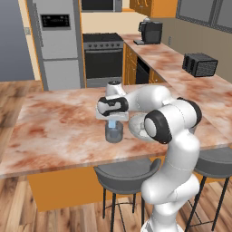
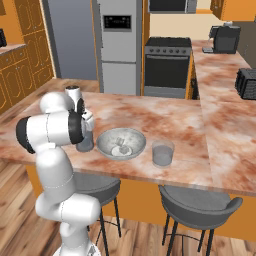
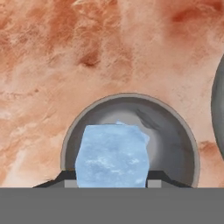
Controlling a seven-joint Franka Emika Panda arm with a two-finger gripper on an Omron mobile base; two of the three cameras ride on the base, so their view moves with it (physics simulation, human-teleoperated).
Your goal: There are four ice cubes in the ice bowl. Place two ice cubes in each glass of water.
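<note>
The hand [image 1: 112,122] is held just above the mouth of one glass of water [image 1: 113,132], pointing down, and an ice cube [image 3: 112,155] is gripped between its two fingertips, which are closed against the cube's sides. In the hand view the pale blue cube is seen directly over the round opening of this glass [image 3: 131,140], whose grey rim rings it. In the left base view a small patch of pale blue is seen between the hand and the glass rim.

This glass stands on the marbled reddish desk [image 1: 54,127], near its front edge, just left of the ice bowl [image 2: 121,143]. The bowl is set between the two glasses. Pale shapes are seen on the bowl's floor [image 2: 120,149] in the right base view, but how many cubes are there cannot be told. In the hand view a curved grey edge of the bowl [image 3: 218,113] is seen at the right border, apart from the glass.

The second glass of water [image 2: 162,152] stands to the right of the bowl, close to it but not touching, also near the front edge of the desk. What lies inside it cannot be made out.

Two dark round stools [image 2: 200,202] are placed under the near edge of the desk. Farther back, a steel fridge [image 1: 56,41] and a black oven [image 1: 103,56] are seen against the far wall, and a toaster [image 1: 200,64] and a coffee machine [image 1: 150,31] are set on the side counter at the right.
</note>
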